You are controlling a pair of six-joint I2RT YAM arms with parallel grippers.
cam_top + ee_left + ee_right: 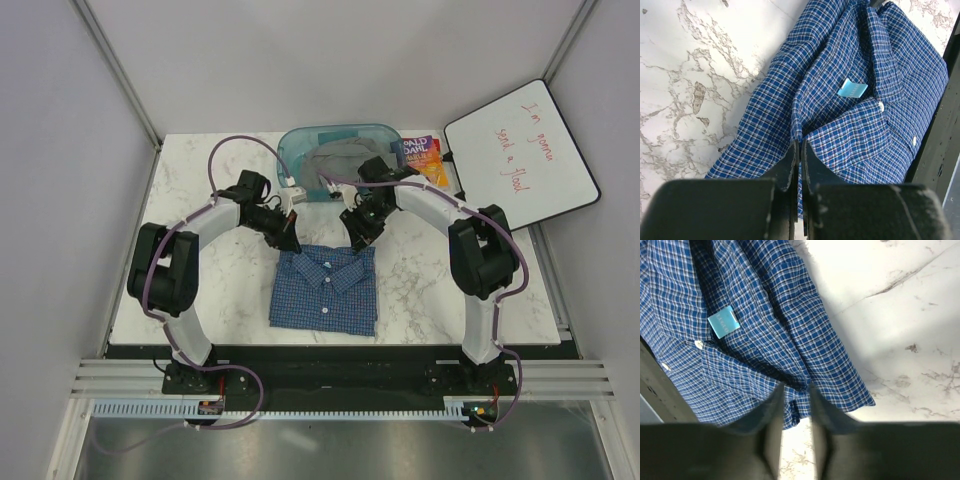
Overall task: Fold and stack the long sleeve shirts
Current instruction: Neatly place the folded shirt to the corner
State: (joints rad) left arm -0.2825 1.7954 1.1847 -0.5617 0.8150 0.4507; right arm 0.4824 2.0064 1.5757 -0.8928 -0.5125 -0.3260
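**Shirt position.** One blue checked long sleeve shirt (325,290) lies folded into a compact rectangle at the centre of the top view. It rests on the white marble table (220,200), front side up. The collar (327,257) points toward the top of the frame, and the lower edge lies near the table's bottom edge. A light blue label (852,88) shows inside the collar, and a small white button (881,105) sits just below it on the placket.

**Left gripper.** The left gripper (291,240) sits at the shirt's upper left corner. In the left wrist view its fingers (788,167) are pressed almost together. A thin strip of checked cloth runs through the slit between them, so the gripper is clenched on the shirt's edge.

**Right gripper.** The right gripper (357,237) sits at the shirt's upper right corner. In the right wrist view its fingers (771,415) appear blurred and stand a narrow way apart. A bunched fold of the shirt's edge lies between the tips, and bare marble shows lower in the gap. It cannot be told whether the fingers press the cloth.

**Surroundings.** A translucent blue bin (290,150) stands at the top centre of the table and holds a grey cloth (340,160). A book (425,155) lies just to its right. A whiteboard (520,150) with red handwriting occupies the upper right.
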